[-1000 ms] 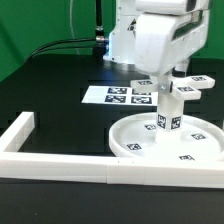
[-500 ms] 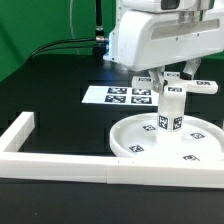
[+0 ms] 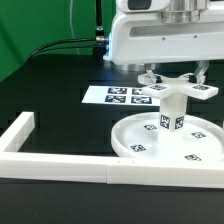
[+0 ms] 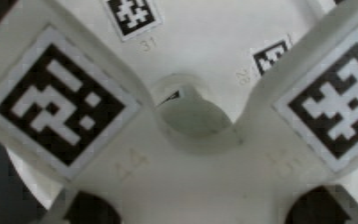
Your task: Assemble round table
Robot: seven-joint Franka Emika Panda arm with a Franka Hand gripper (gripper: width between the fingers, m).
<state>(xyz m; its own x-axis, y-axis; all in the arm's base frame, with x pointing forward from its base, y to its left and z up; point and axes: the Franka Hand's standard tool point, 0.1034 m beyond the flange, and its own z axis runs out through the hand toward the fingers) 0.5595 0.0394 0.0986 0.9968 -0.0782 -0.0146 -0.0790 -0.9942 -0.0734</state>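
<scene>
The large round disc (image 3: 127,141) lies flat on the black table at the exterior view's right. The short cylinder leg (image 3: 169,115) stands upright on its middle. The cross-shaped piece (image 3: 183,90) lies level on top of the leg. My gripper (image 3: 176,80) comes straight down onto the cross-shaped piece and is shut on it; the fingers show below the arm's white body. In the wrist view the cross-shaped piece (image 4: 190,165) fills the picture, the leg's side showing between two tagged arms, with my gripper (image 4: 202,208) closed across it.
The marker board (image 3: 113,95) lies flat behind the disc. The long white square-bar frame (image 3: 60,165) runs along the front and turns back at the exterior view's left (image 3: 18,130). Black cables hang at the back left.
The gripper has turned with the cross-shaped piece; the piece has stayed on top of the leg.
</scene>
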